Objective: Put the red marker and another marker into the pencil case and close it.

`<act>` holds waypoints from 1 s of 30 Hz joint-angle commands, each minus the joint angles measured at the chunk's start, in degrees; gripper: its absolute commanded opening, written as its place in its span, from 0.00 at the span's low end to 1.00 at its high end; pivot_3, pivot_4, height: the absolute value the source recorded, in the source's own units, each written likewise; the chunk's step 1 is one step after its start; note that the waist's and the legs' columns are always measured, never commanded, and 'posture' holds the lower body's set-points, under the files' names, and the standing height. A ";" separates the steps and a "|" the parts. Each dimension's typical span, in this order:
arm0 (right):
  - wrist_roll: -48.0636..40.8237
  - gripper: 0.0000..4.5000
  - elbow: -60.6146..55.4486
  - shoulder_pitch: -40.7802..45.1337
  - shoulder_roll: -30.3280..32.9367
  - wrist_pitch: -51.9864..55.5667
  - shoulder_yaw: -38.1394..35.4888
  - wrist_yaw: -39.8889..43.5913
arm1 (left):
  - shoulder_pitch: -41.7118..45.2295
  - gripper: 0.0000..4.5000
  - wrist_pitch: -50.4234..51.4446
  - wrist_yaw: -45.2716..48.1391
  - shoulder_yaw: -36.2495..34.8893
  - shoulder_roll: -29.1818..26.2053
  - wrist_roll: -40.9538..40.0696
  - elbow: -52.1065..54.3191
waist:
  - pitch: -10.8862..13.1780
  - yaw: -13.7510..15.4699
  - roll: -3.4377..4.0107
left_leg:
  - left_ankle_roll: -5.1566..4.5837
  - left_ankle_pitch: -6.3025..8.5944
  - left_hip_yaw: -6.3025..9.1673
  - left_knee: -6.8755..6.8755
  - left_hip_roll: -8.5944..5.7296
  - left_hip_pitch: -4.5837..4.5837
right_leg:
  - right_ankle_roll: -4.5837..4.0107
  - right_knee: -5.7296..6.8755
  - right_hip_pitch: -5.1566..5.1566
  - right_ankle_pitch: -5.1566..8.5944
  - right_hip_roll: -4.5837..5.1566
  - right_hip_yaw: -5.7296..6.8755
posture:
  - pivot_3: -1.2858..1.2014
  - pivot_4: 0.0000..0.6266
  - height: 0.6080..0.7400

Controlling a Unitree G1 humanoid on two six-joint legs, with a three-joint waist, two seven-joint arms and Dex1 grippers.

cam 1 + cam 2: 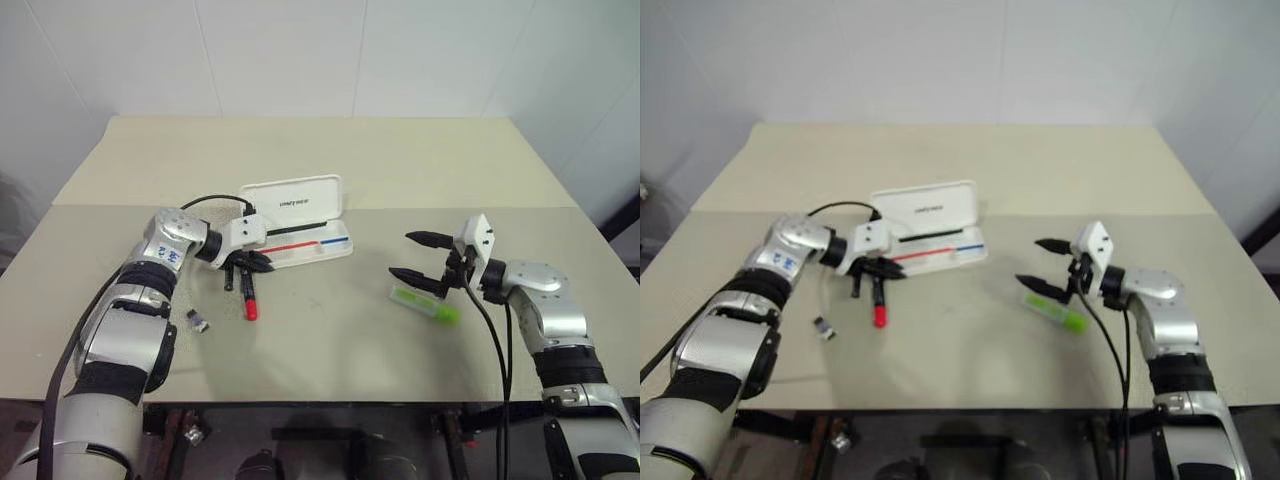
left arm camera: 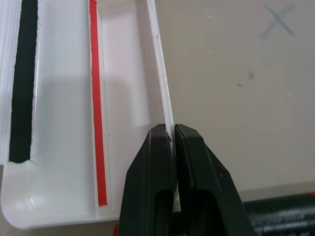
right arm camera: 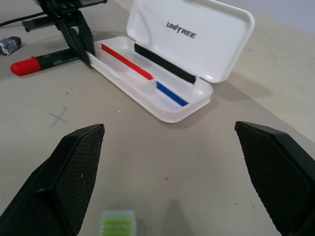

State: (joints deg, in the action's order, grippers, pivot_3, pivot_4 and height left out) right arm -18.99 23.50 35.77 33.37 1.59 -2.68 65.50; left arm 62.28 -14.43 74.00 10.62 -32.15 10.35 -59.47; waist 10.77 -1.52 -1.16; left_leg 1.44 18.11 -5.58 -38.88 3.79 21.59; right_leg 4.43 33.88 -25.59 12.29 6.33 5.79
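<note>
1. Counter (image 1: pixel 400 180), its near edge closest to the camera, carries everything.
2. Pencil case (image 1: pixel 300 225) lies open beyond mid-counter, lid propped back, ready for loading; "UNITREE" is printed on the lid.
3. Right hand (image 1: pixel 418 258), spread wide and holding nothing, hovers above the green marker (image 1: pixel 425 303), likely to pick it up.
4. Left hand (image 1: pixel 243 270) is pinched shut on the case's front wall, probably steadying it.
5. Red marker (image 1: pixel 248 296) lies just beside it; its barrel print is unreadable.

On the bench (image 1: pixel 330 340), the white pencil case (image 1: pixel 298 222) lies open. The left hand (image 1: pixel 246 272) is at its near left corner, above the red marker (image 1: pixel 248 298). The right hand (image 1: pixel 418 260), fingers spread, hovers by the green marker (image 1: pixel 426 305).
</note>
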 commanded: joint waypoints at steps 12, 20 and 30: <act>-0.85 1.00 -2.07 -0.64 3.24 -0.09 -2.39 0.63 | -21.20 0.00 21.59 1.76 -0.91 -4.62 -10.68 53.42 | 0.02 0.41 0.04 | -0.03 0.17 -0.08 -0.16 -0.01 -0.03 | 0.14 0.08 0.02 0.09 0.03 -0.05 | 0.52 0.24 1.00; -3.12 1.00 -5.49 -3.56 6.37 3.75 -4.26 2.04 | -25.20 0.00 23.22 2.32 2.95 -5.52 -10.49 57.94 | 0.02 0.35 0.04 | -0.02 0.16 -0.09 -0.16 0.00 -0.05 | 0.13 0.08 0.02 0.09 0.01 -0.08 | 0.52 0.24 1.00; -8.21 1.00 -13.23 -9.37 11.36 11.21 -6.24 7.47 | -27.33 0.00 23.09 1.46 4.25 -6.78 -10.11 59.82 | 0.02 0.58 0.04 | -0.18 0.25 -0.10 -0.16 -0.01 -0.06 | 0.13 0.07 0.02 0.09 0.02 -0.10 | 0.52 0.24 1.00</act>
State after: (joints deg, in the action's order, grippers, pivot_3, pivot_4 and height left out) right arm -25.65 13.04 27.01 43.05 12.04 -7.38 71.43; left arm 35.15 9.43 76.05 14.75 -38.35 0.45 -2.18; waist 10.79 -0.94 -1.12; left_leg 1.26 18.37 -5.68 -39.05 3.78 21.52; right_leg 4.57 33.95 -25.57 12.38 6.34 5.68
